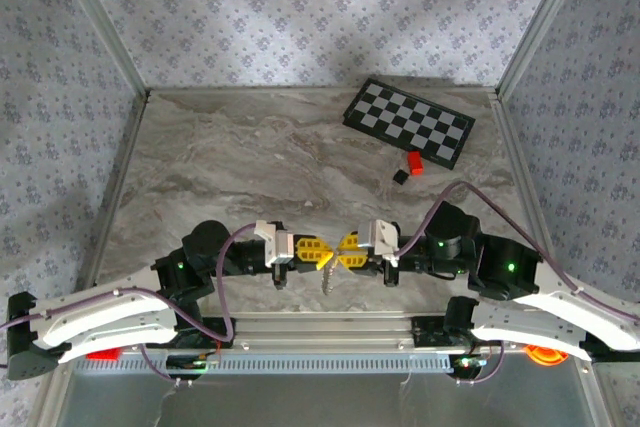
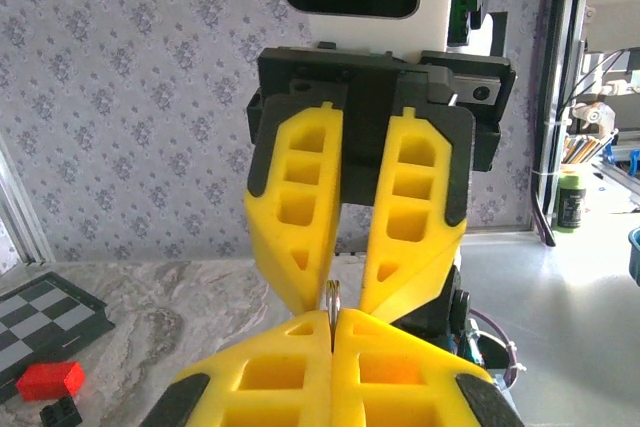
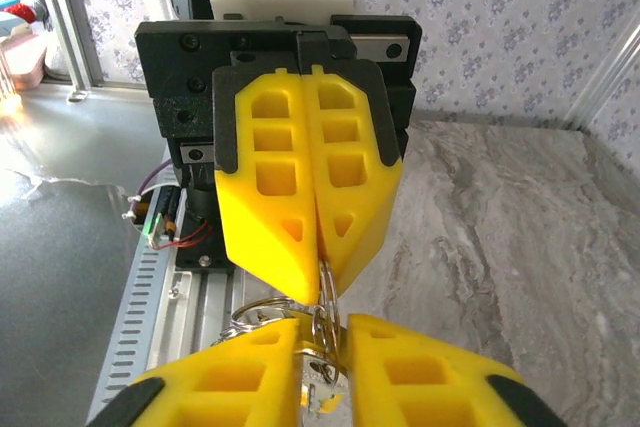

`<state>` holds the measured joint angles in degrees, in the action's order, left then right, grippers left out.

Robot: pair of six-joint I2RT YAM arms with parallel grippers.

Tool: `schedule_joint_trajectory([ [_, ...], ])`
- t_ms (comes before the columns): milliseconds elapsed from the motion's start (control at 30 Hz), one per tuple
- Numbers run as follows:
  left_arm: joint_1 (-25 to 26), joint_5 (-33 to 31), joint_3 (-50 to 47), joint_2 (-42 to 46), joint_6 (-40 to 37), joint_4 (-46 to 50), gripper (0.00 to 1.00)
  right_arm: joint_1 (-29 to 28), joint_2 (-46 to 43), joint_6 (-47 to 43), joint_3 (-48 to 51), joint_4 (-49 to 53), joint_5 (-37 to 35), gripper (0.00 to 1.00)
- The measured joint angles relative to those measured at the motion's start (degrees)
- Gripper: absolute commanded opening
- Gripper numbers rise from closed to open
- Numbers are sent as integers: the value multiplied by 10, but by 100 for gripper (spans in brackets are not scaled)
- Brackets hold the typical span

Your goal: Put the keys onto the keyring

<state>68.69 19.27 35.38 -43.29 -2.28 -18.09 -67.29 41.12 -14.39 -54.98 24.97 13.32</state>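
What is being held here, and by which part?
The keyring: the left gripper pinches its rim, and the right gripper is closing on it beside the keys.

At 6 o'clock, left gripper (image 2: 333,332) pinches keyring (image 2: 333,299) edge-on; right gripper (image 2: 340,282) faces it from 12 o'clock. At 8 o'clock: red block (image 2: 50,379).

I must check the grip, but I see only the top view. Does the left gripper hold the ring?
Observer: Yes. The left wrist view shows the left gripper shut, pinching the ring edge-on.
Operator: And the other one?
Observer: The right gripper has its fingers slightly apart, the ring between them; a firm grip I cannot confirm.
Operator: Anything else in that gap?
Observer: Yes, the right wrist view shows what looks like a key under the ring.
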Motion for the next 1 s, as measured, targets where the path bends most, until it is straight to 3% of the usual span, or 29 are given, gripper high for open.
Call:
schedule_joint_trajectory([
  [233,-1,5,0,0,0,1,0,3,2,0,0,1,2,0],
  [367,0,3,0,0,-2,5,0,3,7,0,0,3,3,0],
  [533,0,-13,0,0,-14,42,17,3,26,-2,-15,41,-10,0],
  [667,0,-35,0,0,-22,81,16,1,65,-8,-49,89,-28,0],
  [833,0,-50,2,0,-35,120,7,-14,99,-20,-80,135,-52,0],
  [1000,0,-56,6,0,-44,140,10,-24,123,-31,-104,169,-72,0],
])
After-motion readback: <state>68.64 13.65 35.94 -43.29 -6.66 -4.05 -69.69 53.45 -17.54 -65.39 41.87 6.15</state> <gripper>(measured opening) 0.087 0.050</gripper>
